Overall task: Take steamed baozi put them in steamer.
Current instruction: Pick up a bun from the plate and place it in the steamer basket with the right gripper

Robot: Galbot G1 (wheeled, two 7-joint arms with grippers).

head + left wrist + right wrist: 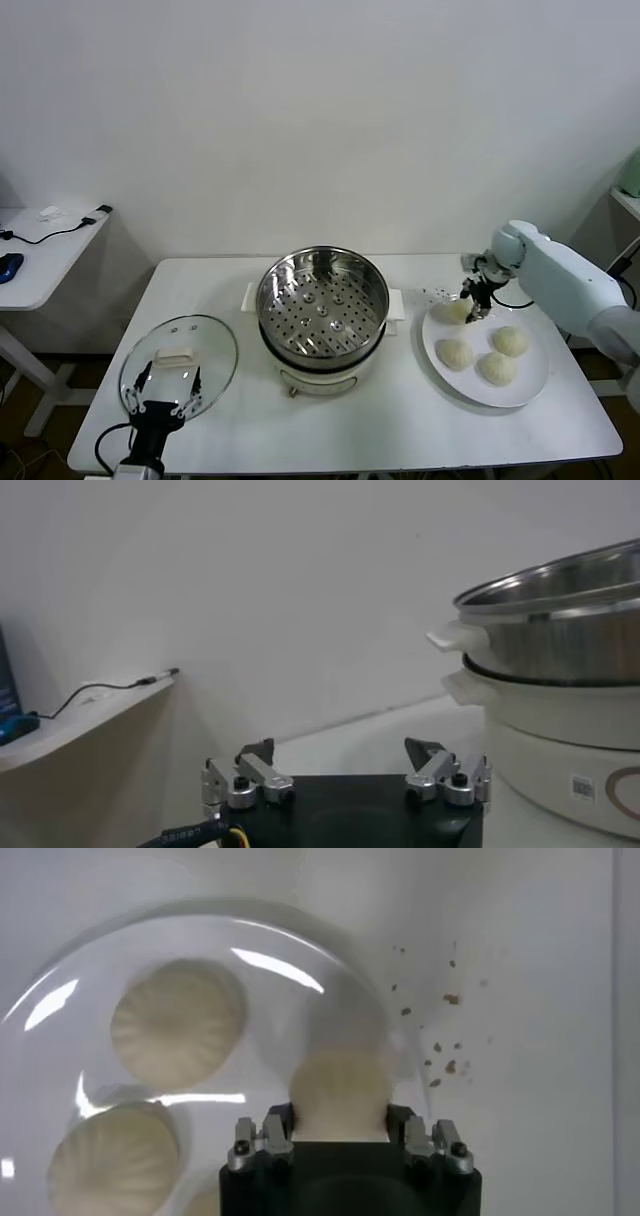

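On the white plate in the head view sit four baozi; the steamer stands apart. Left gripper waits wide open by the glass lid. Right wrist view — the right gripper hugs one bun by its sides (soft, light — squeeze gently).

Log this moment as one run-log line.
right gripper: closed on baozi on plate | left gripper: open, idle by lid | steamer: empty

My right arm reaches forward and down, its gripper pointing downward with fingers closed in on something round; my left gripper sits low near my body, fingers spread wide.
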